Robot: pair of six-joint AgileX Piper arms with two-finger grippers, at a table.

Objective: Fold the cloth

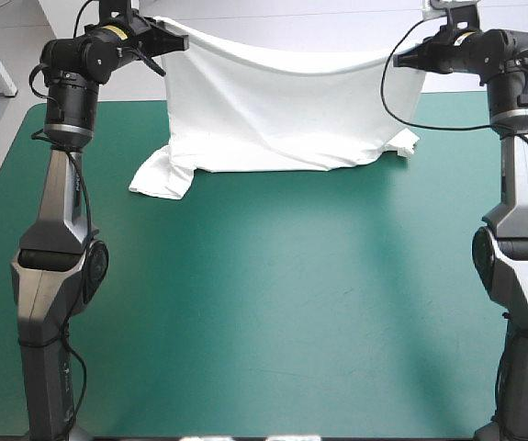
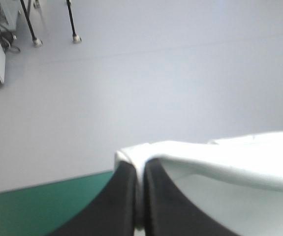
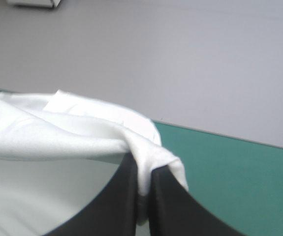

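The T-shirt (image 1: 282,110) hangs as a white sheet over the far part of the table (image 1: 273,312), stretched between the two arms, with its top edge sagging in the middle. Its lower part reaches the teal-green cover: the sleeve on the left arm's side (image 1: 158,176) lies spread on it, and the sleeve on the right arm's side (image 1: 406,142) is bunched just at the surface. The left gripper (image 2: 140,169) has its black fingers nearly closed on a corner of the cloth, and the right gripper (image 3: 145,172) pinches the opposite corner the same way, with only a small fold caught in each. That thin hold looks like the main risk: a quick pull, or the arms moving apart, could draw a corner out and drop that side in a heap. If the arms lower unevenly, the slack middle may wrinkle or double under. The spread sleeve could drag and tuck beneath the body, spoiling a clean fold. The cloth also sits close to the far edge, so laying it down away from the robot might let it slide off.
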